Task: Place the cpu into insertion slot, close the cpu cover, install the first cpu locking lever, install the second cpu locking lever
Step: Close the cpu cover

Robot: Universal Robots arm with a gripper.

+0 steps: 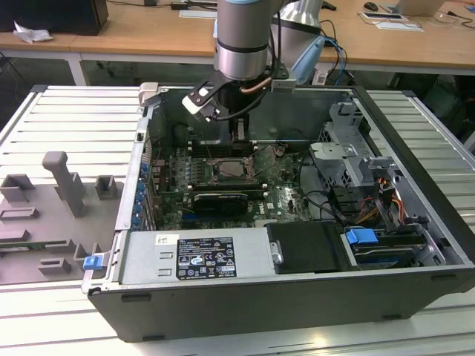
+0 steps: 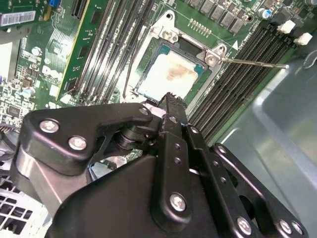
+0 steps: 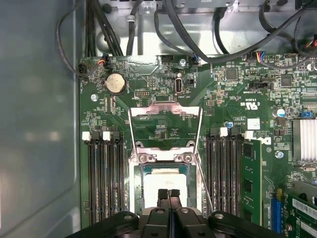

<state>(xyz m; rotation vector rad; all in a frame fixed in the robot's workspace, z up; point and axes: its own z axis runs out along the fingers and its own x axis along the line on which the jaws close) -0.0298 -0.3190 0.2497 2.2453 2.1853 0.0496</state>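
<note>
Clenched is the state of the pincer (image 3: 168, 194): in the first wrist view its two black fingertips (image 3: 162, 194) are seen pressed together, with nothing between them. It is held low over the cpu (image 3: 163, 179), and whether the tips touch the chip cannot be told. In the second wrist view the pincer (image 2: 172, 99) is seen from behind, its tip over the near edge of the cpu (image 2: 168, 74).

The cpu is seated in the slot (image 3: 140, 193), pale face up, and a brownish smear is seen on that face in the second wrist view. The slot is set in the green board (image 3: 237, 99), between two banks of memory slots (image 3: 106, 183).

The cover (image 3: 166, 110) is swung open and laid back over the board, on the side of the slot away from the pincer. Green board is seen through its window. A thin lever (image 3: 204, 183) is unlatched and slants off from the slot's corner towards the memory slots. In the second wrist view the lever (image 2: 252, 63) is seen lying across them.

In the exterior view the arm (image 1: 241, 37) is lowered into the open case (image 1: 223, 311), with the pincer (image 1: 239, 142) just above the board. The case is laid on its side on the ribbed table (image 1: 59, 119). Grey blocks (image 1: 63, 178) are set near the table's edge at the exterior view's left.
</note>
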